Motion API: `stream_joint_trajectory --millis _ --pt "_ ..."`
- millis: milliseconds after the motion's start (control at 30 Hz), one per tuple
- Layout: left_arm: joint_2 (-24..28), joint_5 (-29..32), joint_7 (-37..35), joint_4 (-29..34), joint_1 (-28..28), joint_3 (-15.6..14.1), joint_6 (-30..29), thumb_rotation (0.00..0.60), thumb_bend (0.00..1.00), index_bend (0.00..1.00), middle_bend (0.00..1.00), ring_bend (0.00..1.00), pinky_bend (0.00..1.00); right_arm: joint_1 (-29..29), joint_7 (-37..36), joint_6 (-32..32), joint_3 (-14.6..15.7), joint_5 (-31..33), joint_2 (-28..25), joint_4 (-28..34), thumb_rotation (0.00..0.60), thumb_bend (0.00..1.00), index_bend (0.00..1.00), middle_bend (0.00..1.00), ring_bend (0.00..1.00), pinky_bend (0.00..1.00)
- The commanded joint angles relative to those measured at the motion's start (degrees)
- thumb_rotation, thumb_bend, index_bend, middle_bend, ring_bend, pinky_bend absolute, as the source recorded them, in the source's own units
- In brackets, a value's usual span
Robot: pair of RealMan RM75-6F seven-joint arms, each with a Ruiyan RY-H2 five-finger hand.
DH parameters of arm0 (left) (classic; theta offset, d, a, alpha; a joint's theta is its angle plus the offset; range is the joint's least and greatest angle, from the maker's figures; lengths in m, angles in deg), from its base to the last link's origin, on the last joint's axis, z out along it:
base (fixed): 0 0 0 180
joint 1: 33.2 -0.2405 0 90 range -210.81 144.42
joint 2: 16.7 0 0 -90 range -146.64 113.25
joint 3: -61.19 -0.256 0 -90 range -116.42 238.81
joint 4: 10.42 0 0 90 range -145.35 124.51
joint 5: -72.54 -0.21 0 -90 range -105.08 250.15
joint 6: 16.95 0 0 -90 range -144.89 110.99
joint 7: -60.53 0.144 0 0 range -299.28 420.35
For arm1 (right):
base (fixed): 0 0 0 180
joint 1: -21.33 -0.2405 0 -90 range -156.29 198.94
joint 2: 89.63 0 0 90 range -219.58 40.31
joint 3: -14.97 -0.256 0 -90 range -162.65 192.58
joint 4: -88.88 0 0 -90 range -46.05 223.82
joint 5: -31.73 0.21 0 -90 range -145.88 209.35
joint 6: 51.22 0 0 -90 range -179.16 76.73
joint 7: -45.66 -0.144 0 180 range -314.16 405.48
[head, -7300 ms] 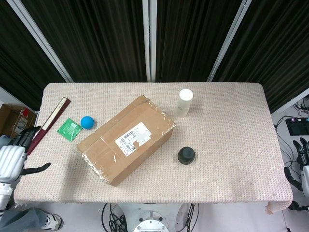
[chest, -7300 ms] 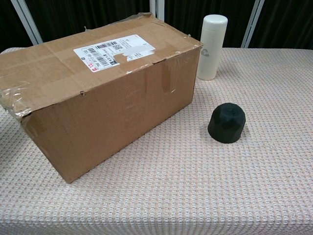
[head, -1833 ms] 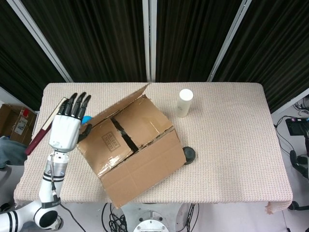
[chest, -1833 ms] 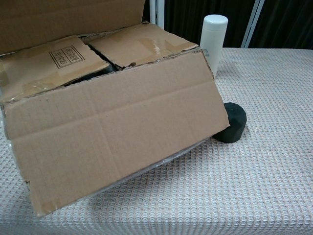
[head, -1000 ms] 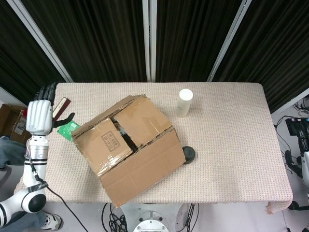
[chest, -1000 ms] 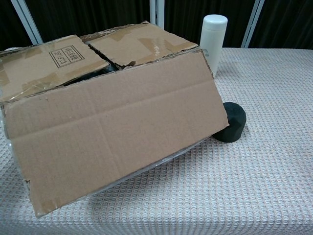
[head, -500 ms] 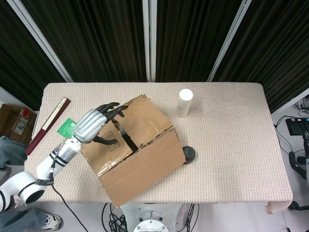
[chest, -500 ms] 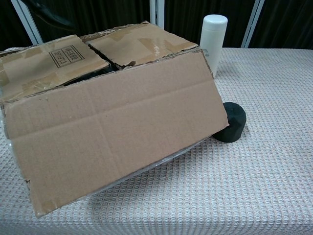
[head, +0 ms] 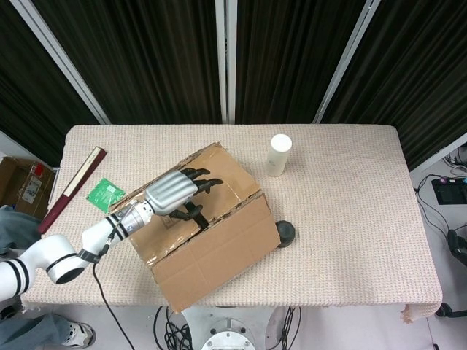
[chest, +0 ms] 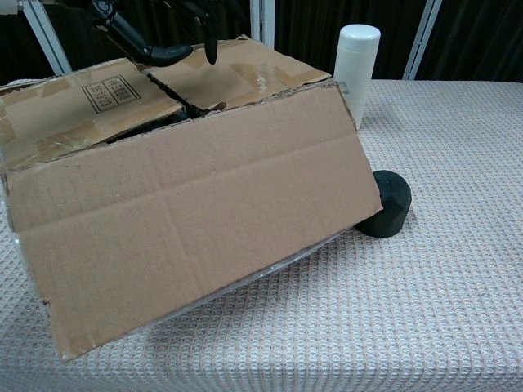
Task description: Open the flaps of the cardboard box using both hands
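Left hand (head: pixel 177 191) hovered mid-frame over cardboard box (head: pixel 211 244), fingers (chest: pixel 169 53) spread, gripping nothing. Front flap (chest: pixel 188 212) hung outward; inner flaps down. Right hand unseen.

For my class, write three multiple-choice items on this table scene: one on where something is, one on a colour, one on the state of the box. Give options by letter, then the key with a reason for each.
1. Where is the left hand?
A. Over the top of the cardboard box
B. On the white bottle
C. Beside the red book

2. What colour is the flat packet left of the box?
A. Blue
B. Green
C. Yellow

3. How do the two inner flaps of the box lie?
A. Both upright
B. Torn off
C. Folded down, with a gap between them

Key:
1 A: the left hand hangs over the cardboard box, fingers above the gap.
2 B: the packet on the table is green.
3 C: the inner flaps lie down over the opening, while the long front flap is folded outward.
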Motion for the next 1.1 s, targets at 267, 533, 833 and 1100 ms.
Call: stream_joint_trajectory --millis 267,533,833,1100 --pt "3.68 3.01 4.5 1.73 1.7 -2.64 3.86 0.46 0.72 0.16 0.4 0.1 0.22 -0.45 -0.41 -0.12 -0.19 -0.43 0.37 -0.64 0.6 0.33 0.0 0.0 0.0 0.0" --pt "6.67 5.48 8.63 4.06 2.34 -4.0 6.22 0.464 0.72 0.16 0.45 0.1 0.22 -1.01 0.12 -0.88 -0.2 -0.5 0.74 -0.46 0.6 0.33 0.0 0.0 0.0 0.0" --pt "9.36 8.09 10.38 6.66 1.4 -4.13 4.51 0.475 0.73 0.16 0.51 0.1 0.22 -1.29 0.36 -1.26 -0.37 -0.12 0.99 -0.56 0.6 0.33 0.0 0.0 0.0 0.0" --pt "16.31 8.88 7.38 11.29 -1.27 -2.42 -0.44 0.497 0.74 0.15 0.53 0.11 0.22 -1.79 0.62 -1.9 -0.64 0.07 0.61 -0.25 0.6 0.29 0.0 0.0 0.0 0.0"
